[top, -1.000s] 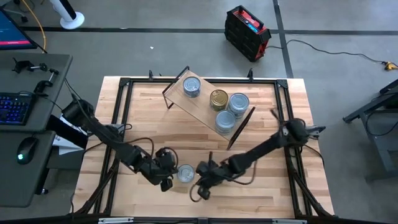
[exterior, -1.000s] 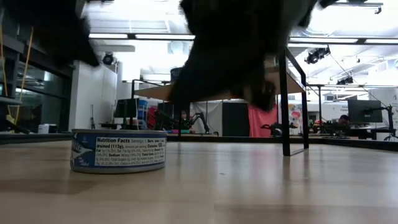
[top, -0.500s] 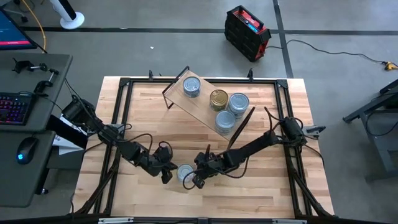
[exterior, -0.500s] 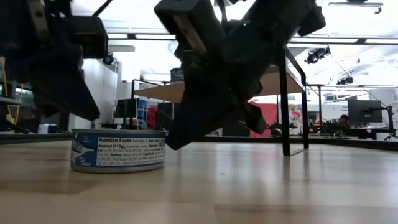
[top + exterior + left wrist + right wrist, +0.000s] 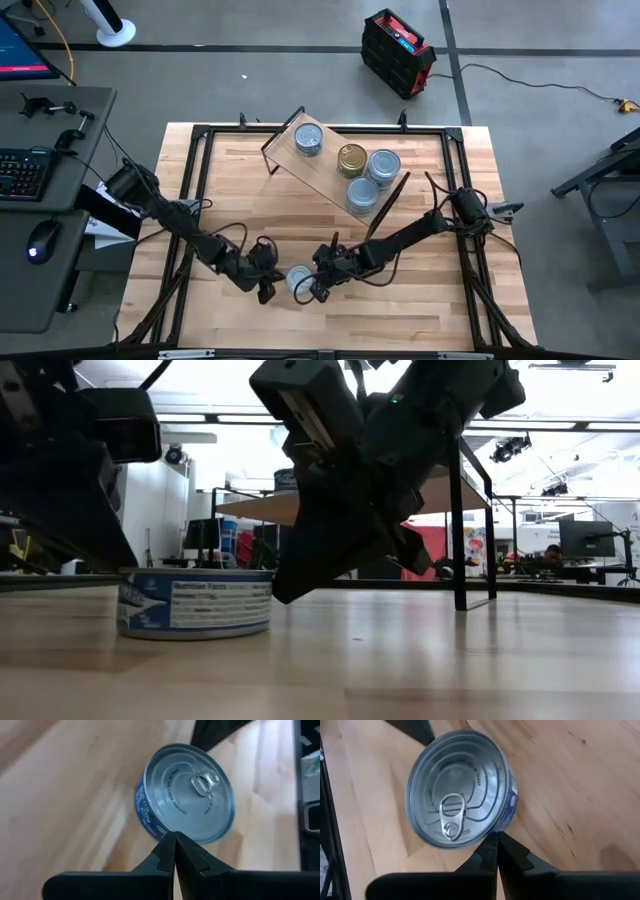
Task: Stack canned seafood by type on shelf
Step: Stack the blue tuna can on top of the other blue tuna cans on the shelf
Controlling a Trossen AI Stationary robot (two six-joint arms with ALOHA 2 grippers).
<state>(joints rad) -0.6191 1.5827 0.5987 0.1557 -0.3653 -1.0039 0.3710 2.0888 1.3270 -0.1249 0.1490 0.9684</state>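
Note:
One silver-blue-topped can (image 5: 298, 279) stands upright on its base on the plank table, near the front middle; it also shows in the low view (image 5: 195, 603). My left gripper (image 5: 266, 287) is shut, at the can's left side. My right gripper (image 5: 317, 287) is shut, at its right side. The shelf (image 5: 330, 172) stands at the far middle, set at an angle. On it stand three silver-blue cans (image 5: 309, 139) (image 5: 384, 165) (image 5: 362, 195) and one gold-topped can (image 5: 351, 159). My left gripper (image 5: 174, 836) sets its shut fingertips against the can's blue side wall (image 5: 156, 826), on the can's left side. The fingers slant down from the table's left. The can stands flat on the table. My right gripper (image 5: 496, 837) sets its shut fingertips against the can's side wall (image 5: 507, 818), on the side opposite the left gripper. The fingers slant down from the table's right. The can stays upright on the table.
A black metal frame (image 5: 200, 160) runs around the table top. The shelf's black leg (image 5: 458, 530) stands beyond the can in the low view. Bare planks (image 5: 420, 320) lie in front of and to the right of the can.
My right gripper has come from nearer the front edge up to the can's right side. My left gripper has stayed close at the can's left side. The can has turned a little about its upright axis and shifted slightly on the table.

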